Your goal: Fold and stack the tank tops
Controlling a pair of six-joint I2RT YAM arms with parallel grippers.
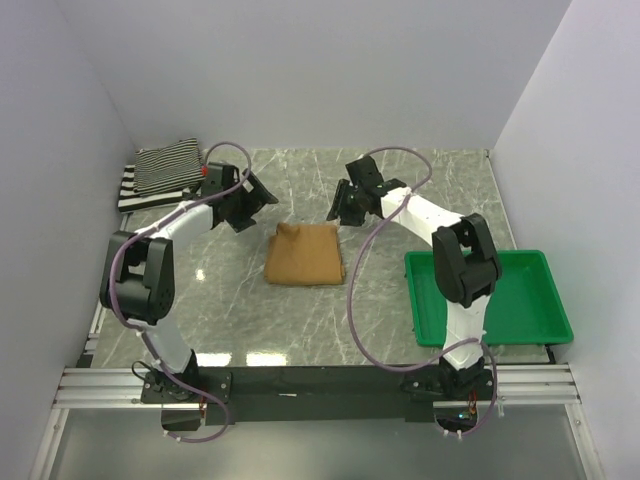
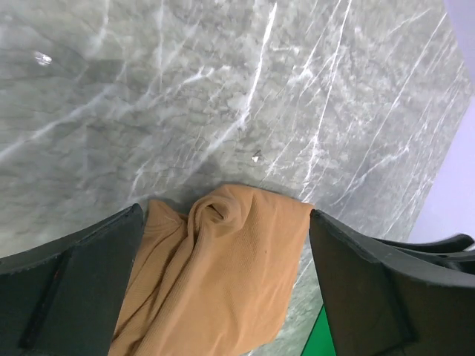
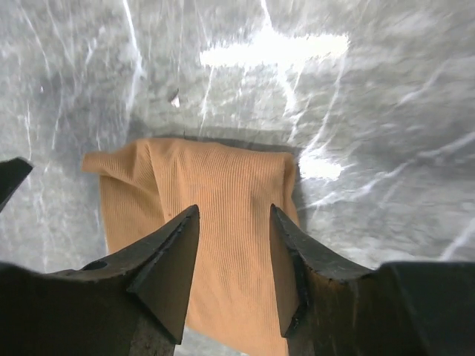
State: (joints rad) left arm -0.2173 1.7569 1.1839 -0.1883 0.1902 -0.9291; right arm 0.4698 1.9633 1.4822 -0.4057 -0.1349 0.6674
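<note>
Nearest the camera, the two arm bases sit bolted at the near edge of the table [image 1: 230,295], the left arm [image 1: 140,280] rising on one side and the right arm [image 1: 462,265] on the other. Both reach toward the middle of the marbled grey top.

Between them lies the tan top [image 1: 305,254], folded into a rough rectangle at about the centre of the table, flat and apart from the other clothes. In the left wrist view its far left corner is bunched into a small rolled fold, with the rest running back in soft creases.

The left gripper [image 1: 260,204] hangs just beside the far left corner of the tan top. Its fingers [image 2: 82,282] are spread wide, and the cloth shows in the gap with nothing pinched. The right gripper [image 1: 340,212] hangs over the far right corner of the same top. Its fingers [image 3: 167,267] are also parted, with ribbed tan cloth visible between the tips. Neither pair touches the cloth.

In the far left corner of the table rest the other two tops, the pinstriped top [image 1: 168,165] lying on the wide-striped top [image 1: 128,192], whose broad black and white bands stick out along the left and near sides.

A green tray [image 1: 520,300] sits by the right edge, toward the near corner, beside the right arm.
</note>
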